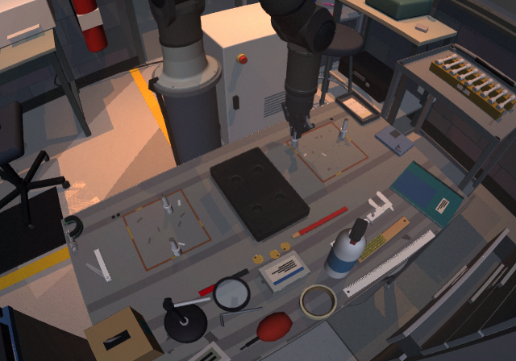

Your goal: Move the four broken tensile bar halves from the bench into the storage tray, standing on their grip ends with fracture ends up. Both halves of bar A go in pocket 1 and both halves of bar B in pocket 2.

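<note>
My gripper (295, 135) reaches straight down at the far-left corner of the right outlined square on the bench, over an upright bar half (294, 142). A second half (343, 129) stands at the far side of that square. Two more halves (166, 204) (175, 247) stand in the left outlined square. The black storage tray (259, 191), with several round holes, lies between the two squares, just left of and nearer than the gripper. The gripper is closed around the bar half beneath it.
The bench's far edge runs just behind the gripper, with a white cabinet (246, 66) beyond it. A small dark tray (357, 107) and a grey block (394, 139) lie to the right. A red pencil (320, 222), spray bottle (344, 251) and rulers crowd the near side.
</note>
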### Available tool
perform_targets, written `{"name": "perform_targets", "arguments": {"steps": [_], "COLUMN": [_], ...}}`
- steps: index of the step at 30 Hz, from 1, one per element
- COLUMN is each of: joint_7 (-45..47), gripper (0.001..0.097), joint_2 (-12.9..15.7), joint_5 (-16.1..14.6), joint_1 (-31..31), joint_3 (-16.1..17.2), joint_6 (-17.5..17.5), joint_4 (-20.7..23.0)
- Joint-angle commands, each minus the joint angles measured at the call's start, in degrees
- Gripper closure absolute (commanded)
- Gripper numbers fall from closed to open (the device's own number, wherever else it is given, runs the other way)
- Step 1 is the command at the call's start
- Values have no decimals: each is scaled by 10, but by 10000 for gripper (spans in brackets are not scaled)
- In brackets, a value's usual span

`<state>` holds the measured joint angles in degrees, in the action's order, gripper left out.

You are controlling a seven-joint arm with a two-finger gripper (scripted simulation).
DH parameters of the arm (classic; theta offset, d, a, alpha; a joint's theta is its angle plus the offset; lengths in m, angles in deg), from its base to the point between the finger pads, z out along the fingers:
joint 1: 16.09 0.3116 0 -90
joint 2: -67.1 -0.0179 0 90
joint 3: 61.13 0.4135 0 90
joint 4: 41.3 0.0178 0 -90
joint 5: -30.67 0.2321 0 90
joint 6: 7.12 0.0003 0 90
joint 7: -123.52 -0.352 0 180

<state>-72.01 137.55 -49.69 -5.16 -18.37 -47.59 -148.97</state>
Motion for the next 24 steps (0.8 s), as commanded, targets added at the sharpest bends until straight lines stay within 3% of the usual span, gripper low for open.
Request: {"name": "perform_targets", "arguments": {"steps": [1, 14, 24], "joint_7": [0, 6, 40], "gripper": [876, 901, 901], "joint_2": [0, -7, -42], "joint_5": [0, 8, 57], "joint_1": [0, -1, -10], "joint_3": [0, 3, 24], "joint_6": [0, -2, -18], "joint_4": [0, -1, -6]}}
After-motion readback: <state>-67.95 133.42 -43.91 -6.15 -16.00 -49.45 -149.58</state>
